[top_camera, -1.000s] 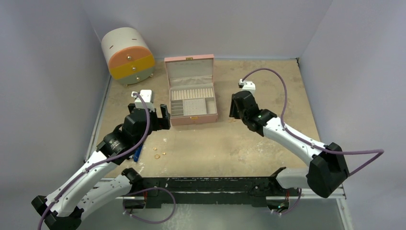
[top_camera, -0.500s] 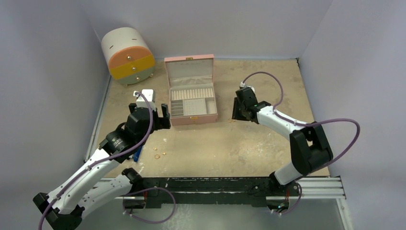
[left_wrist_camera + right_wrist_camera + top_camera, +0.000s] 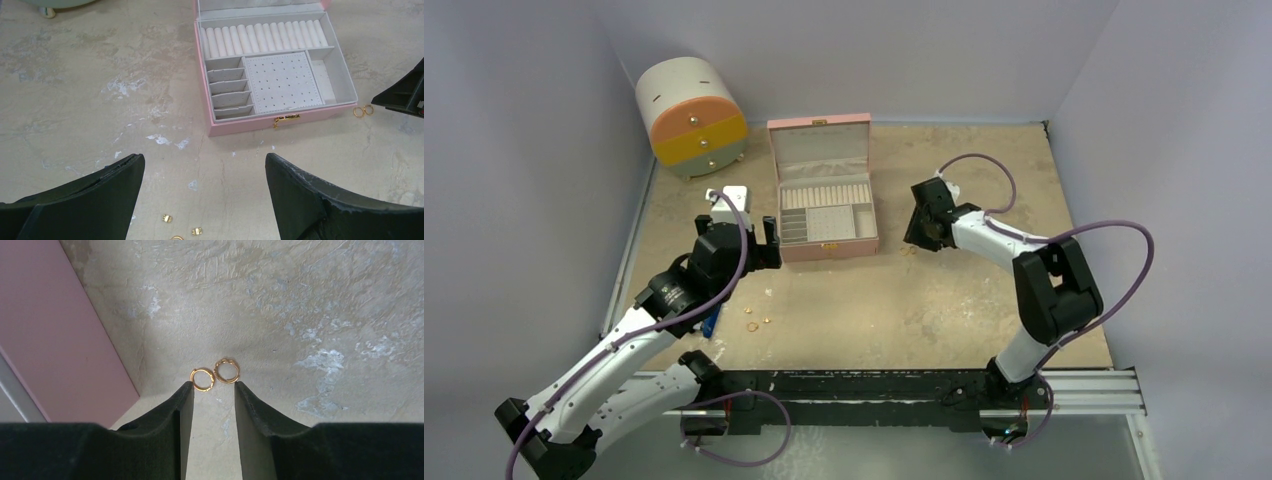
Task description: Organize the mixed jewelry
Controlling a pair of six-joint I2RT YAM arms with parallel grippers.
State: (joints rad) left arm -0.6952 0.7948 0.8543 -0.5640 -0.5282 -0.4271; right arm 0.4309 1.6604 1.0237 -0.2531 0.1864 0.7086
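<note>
My pincer [image 3: 203, 162] stands wide apart, one black finger [image 3: 95, 200] at 7 o'clock and the other at 5. At 12 o'clock on the table [image 3: 75, 90] the pink box [image 3: 240, 127] lies open, with a gold clasp [image 3: 284, 118] on its near wall. Two gold rings [image 3: 363, 110] lie side by side at 3 o'clock, just beside the box's corner. A black piece [image 3: 405, 95] of my right arm is near them. At 6 o'clock lie small gold bits [image 3: 166, 218].

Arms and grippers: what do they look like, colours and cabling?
The left arm and right arm have white link shells with black joints. A purple cable loops along each. Fingers are matte black, tapered, scuffed.
</note>
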